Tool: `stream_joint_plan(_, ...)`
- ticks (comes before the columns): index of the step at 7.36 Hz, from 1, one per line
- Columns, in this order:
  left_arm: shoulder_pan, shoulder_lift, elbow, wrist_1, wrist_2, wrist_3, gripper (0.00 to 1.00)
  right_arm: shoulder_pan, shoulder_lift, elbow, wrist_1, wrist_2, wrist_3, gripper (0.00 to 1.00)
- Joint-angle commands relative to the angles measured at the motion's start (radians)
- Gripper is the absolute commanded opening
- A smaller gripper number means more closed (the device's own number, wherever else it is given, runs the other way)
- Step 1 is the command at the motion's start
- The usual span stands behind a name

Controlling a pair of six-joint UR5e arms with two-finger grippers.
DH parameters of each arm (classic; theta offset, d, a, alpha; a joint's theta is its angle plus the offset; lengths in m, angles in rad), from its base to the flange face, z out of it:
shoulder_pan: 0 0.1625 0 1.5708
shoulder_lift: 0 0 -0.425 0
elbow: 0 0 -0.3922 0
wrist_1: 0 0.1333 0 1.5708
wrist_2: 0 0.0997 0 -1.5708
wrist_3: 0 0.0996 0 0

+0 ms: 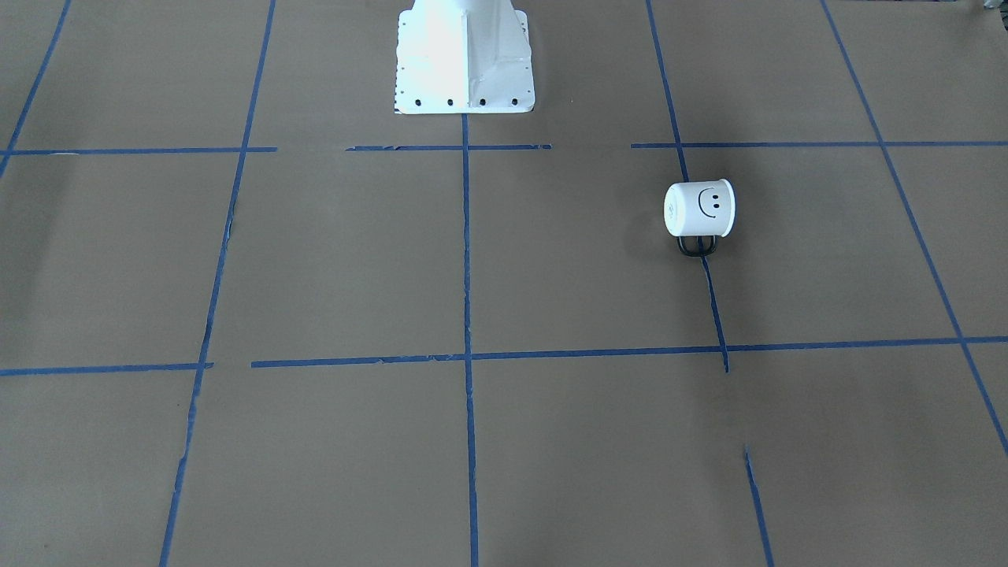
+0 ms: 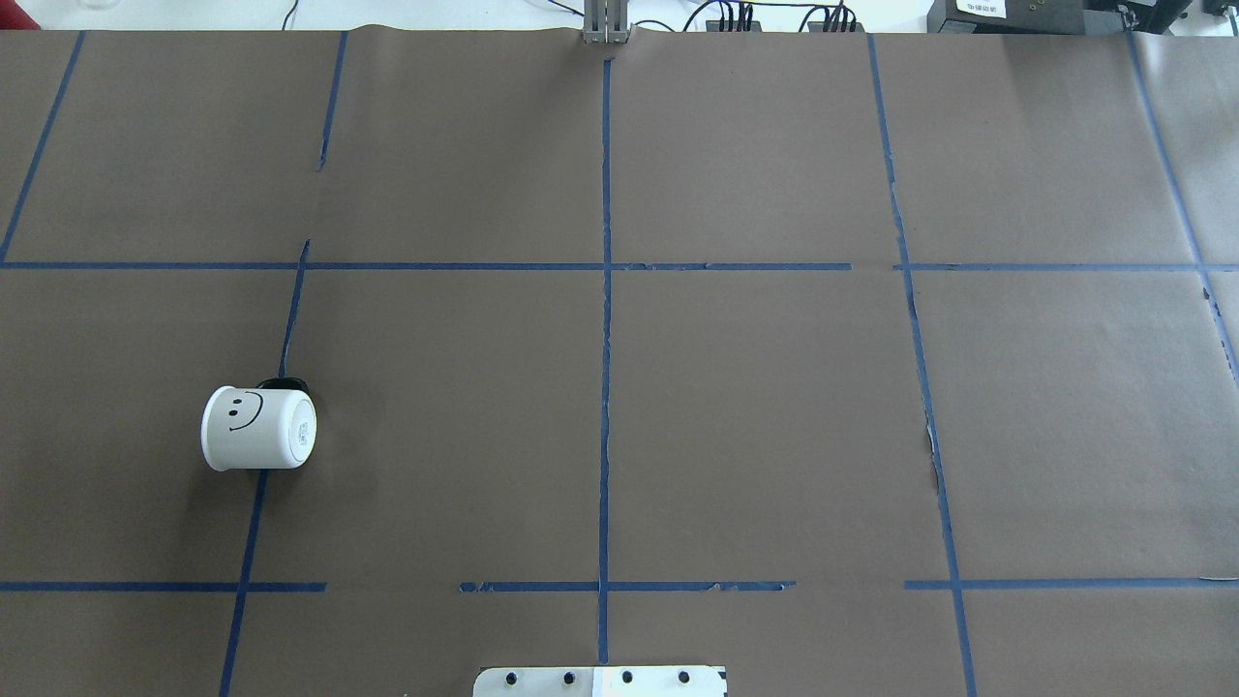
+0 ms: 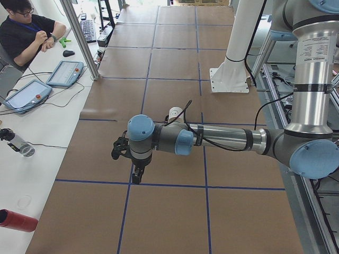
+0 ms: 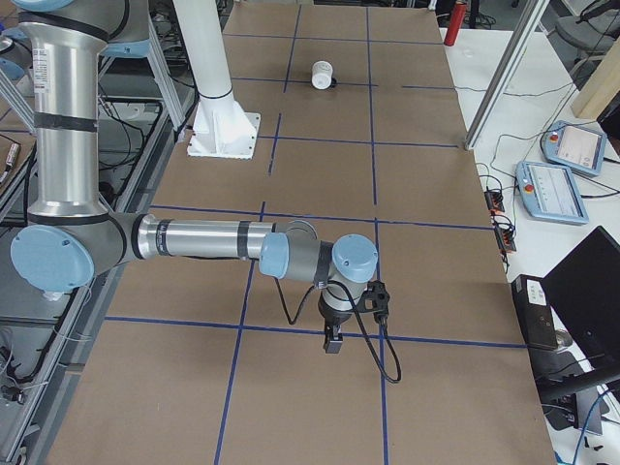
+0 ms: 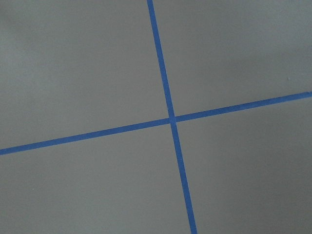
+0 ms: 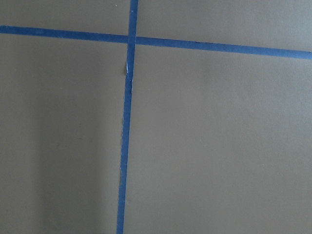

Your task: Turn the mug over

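Observation:
The white mug (image 1: 699, 209) with a black smiley face lies on its side on the brown paper, on the robot's left half of the table. Its black handle (image 1: 697, 246) points away from the robot. It also shows in the overhead view (image 2: 258, 429), the exterior left view (image 3: 175, 112) and the exterior right view (image 4: 323, 74). My left gripper (image 3: 136, 177) hangs over the table, nearer the left end than the mug. My right gripper (image 4: 332, 341) hangs over the far right part. I cannot tell whether either is open or shut. Both wrist views show only paper and tape.
The white robot pedestal (image 1: 465, 63) stands at the table's middle edge. Blue tape lines (image 2: 605, 339) grid the brown paper. An operator (image 3: 26, 26) sits beside tablets (image 3: 64, 73); a red cylinder (image 3: 16, 219) lies on the side bench. Teach pendants (image 4: 552, 189) lie beside the table's long side opposite the pedestal.

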Motion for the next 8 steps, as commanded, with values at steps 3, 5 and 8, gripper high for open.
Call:
stream_joint_plan(3, 0.024, -0.017, 0.045, -0.058, 0.0, -0.003, 1.0, 0.0, 0.0, 0.0, 0.0, 0.0, 0.0, 1.0)
stream_joint_plan(5, 0.067, -0.007, 0.011, -0.149, 0.002, 0.002, 1.0, 0.0, 0.0, 0.0, 0.0, 0.0, 0.0, 1.0)
stream_joint_plan(8, 0.301, 0.014, 0.015, -0.447, 0.008, -0.5, 1.0, 0.0, 0.0, 0.0, 0.0, 0.0, 0.0, 1.0)
